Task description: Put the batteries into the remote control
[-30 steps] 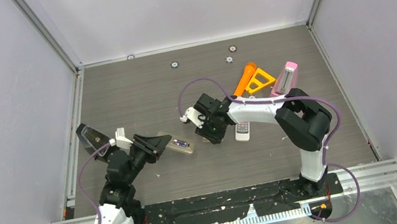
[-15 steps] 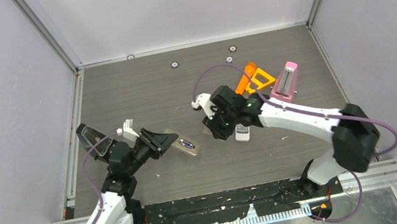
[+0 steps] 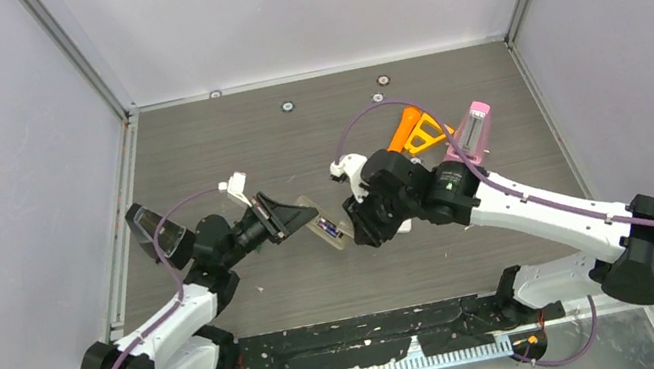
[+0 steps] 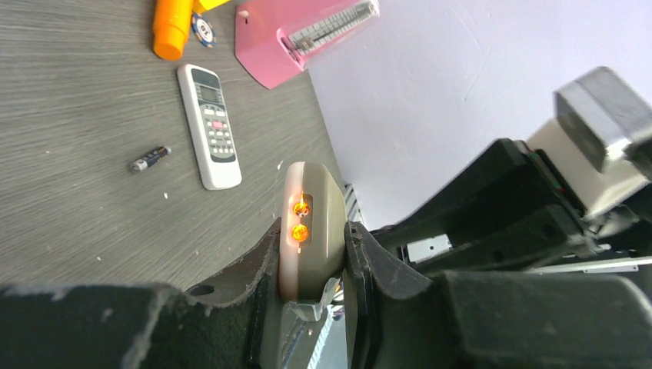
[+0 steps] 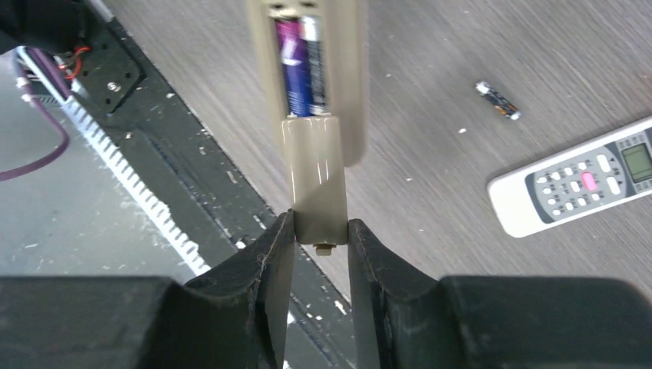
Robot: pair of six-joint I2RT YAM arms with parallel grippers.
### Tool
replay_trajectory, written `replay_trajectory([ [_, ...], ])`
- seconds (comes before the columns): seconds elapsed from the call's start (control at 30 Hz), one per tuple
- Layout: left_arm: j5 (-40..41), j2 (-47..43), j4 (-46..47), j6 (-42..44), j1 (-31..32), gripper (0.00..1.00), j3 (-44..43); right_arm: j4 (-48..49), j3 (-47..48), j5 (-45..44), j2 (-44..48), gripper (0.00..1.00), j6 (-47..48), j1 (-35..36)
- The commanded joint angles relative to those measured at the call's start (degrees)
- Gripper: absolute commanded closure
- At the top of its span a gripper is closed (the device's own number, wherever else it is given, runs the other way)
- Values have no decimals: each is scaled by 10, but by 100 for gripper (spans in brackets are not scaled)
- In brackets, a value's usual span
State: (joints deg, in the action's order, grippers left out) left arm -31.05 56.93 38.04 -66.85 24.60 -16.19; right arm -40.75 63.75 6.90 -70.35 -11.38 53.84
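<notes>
My left gripper [image 3: 294, 219] [image 4: 311, 254] is shut on the end of a beige remote control [image 3: 326, 228] [image 4: 315, 207] and holds it above the table. Its back faces the right wrist view, where the open compartment [image 5: 307, 69] holds two batteries [image 5: 300, 69], one purple and one dark blue. My right gripper [image 3: 358, 225] [image 5: 321, 238] is shut on the beige battery cover [image 5: 315, 181], whose far edge lies against the near end of the compartment. A loose dark battery [image 5: 496, 100] [image 4: 150, 159] lies on the table.
A white remote [image 5: 584, 181] [image 4: 209, 123] lies beside the loose battery. A pink metronome [image 3: 474, 128] [image 4: 300, 34] and orange tools [image 3: 410, 129] [image 4: 171, 27] stand behind the right arm. Black tape [image 3: 379, 328] lines the near edge.
The left arm has lifted the beige remote and carried it right toward the middle. The right arm has swung out and brought its gripper up to the remote's end.
</notes>
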Motion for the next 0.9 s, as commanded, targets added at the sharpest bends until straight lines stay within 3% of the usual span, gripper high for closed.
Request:
replay_trajectory([
  [0.0, 4, 18, 102, 13, 19, 100, -23, -20, 59, -63, -8, 74, -73, 38],
  [0.4, 7, 9, 107, 31, 38, 100, -20, -17, 102, -119, -67, 74, -83, 75],
  [0.87, 7, 8, 100, 32, 40, 100, -18, -8, 109, -125, -87, 74, -86, 79],
])
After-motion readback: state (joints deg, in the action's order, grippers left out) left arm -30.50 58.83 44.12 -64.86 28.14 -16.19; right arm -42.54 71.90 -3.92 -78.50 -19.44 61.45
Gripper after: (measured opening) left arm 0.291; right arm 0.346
